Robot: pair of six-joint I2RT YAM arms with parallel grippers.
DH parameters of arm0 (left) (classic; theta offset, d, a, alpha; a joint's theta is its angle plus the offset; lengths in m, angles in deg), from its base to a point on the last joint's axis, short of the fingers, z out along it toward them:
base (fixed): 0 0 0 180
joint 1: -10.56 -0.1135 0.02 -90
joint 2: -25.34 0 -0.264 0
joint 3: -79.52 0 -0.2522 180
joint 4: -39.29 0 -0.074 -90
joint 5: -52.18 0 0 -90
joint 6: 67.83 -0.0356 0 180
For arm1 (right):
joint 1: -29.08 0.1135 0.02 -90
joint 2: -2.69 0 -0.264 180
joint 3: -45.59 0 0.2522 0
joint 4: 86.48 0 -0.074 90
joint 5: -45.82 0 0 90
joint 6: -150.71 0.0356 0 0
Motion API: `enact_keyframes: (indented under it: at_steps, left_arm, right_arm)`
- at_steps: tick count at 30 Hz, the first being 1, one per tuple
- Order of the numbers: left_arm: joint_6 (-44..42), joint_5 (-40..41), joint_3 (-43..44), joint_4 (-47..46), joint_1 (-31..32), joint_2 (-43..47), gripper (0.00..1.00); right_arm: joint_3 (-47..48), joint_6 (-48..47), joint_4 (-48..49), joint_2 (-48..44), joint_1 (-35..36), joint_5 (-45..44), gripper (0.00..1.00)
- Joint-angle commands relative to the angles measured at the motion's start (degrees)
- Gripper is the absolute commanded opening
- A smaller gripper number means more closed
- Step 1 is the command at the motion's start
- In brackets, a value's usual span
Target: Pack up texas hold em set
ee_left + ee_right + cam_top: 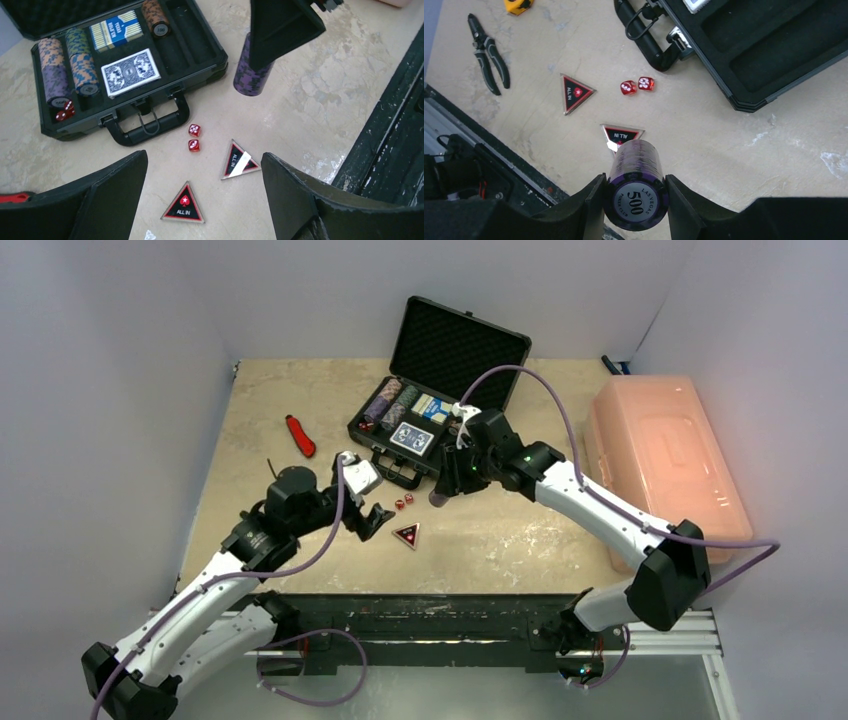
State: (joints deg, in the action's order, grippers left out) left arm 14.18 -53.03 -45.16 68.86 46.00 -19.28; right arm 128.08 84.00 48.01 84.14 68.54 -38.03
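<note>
Briefcase (460, 340) of black hard plastic lies open at the far middle of a beige table (540, 535), with its foam-lined lid standing up and its handle (150, 127) facing the robot. Inside the tray are rows of chip stacks (55, 70), two card decks (130, 71) and a few red dice (64, 110) in a corner slot. The right claw (634, 181) pinches a purple chip stack (636, 201) from both sides, its end chip marked 500. It holds the stack over the table just in front of the case's near right corner; the stack hangs clear of the table. In front of the handle sit two loose dice (194, 130) side by side. Nearer the robot lie two triangular red-and-black buttons (183, 202) reading ALL IN, a little apart from each other. The left claw (204, 165) hangs over these buttons with its fingers spread wide, gripping nothing. A red-handled tool (300, 436) lies left of the case, and a pink plastic bin (665, 465) stands at the right.
</note>
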Motion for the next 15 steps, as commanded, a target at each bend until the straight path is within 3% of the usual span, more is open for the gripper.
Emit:
enact_keyframes:
  at_steps: [1,15]
  left_arm:
    - [-6.6,-7.4,-2.4,-5.1,1.1,2.1,0.84]
    - [-10.2,-12.3,-5.2,-7.7,2.5,3.3,0.84]
  right_arm:
    - [3.5,-2.8,5.5,-3.4,-0.1,6.8,0.0]
    - [2.5,-3.2,11.1,-5.8,0.1,19.7,0.0]
